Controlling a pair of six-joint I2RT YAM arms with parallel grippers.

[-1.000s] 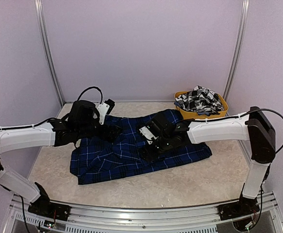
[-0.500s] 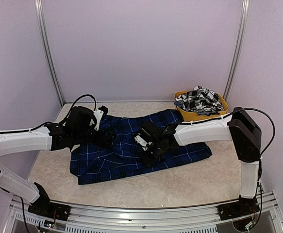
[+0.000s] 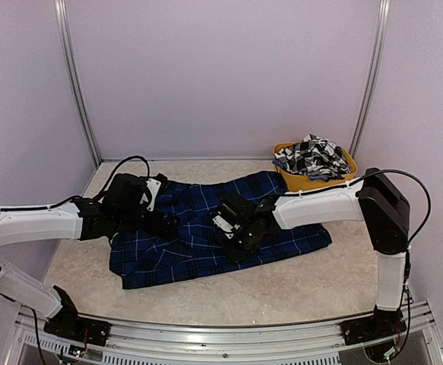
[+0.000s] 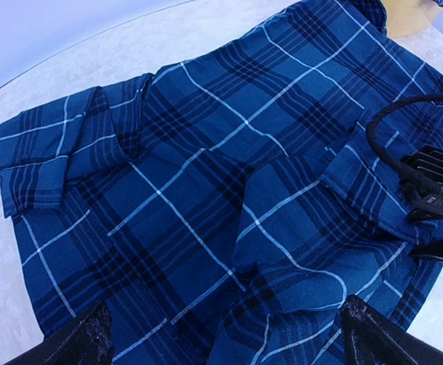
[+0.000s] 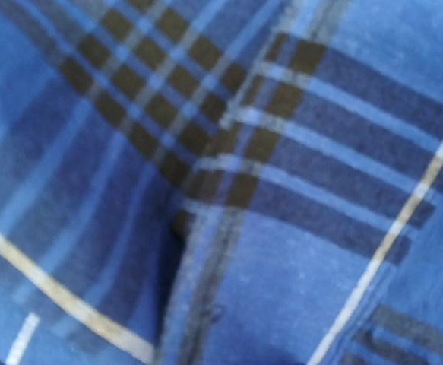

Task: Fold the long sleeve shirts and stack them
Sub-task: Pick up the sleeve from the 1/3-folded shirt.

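Note:
The royal blue plaid shirt (image 3: 183, 247) lies spread and rumpled on the table. It fills the left wrist view (image 4: 206, 167) and the right wrist view (image 5: 320, 251). My left gripper (image 3: 164, 223) hovers low over the shirt's left half, open wide, with its dark fingertips (image 4: 80, 342) apart over a raised fold. My right gripper (image 3: 235, 242) is pressed down on the shirt's middle. Its fingers are hidden in its own view, which shows only blurred cloth. The black-and-white checked shirt (image 3: 312, 156) is bunched in the yellow tub (image 3: 312, 181).
The tub stands at the back right corner against the lilac walls. Bare marbled tabletop (image 3: 282, 285) shows in front of the shirt and to its left. The right wrist's black housing (image 4: 431, 186) and cable lie over the shirt's right side.
My left gripper has dropped lower and drawn back toward the near left over the shirt. My right arm's elbow has swung left, and its gripper has pressed down on the cloth.

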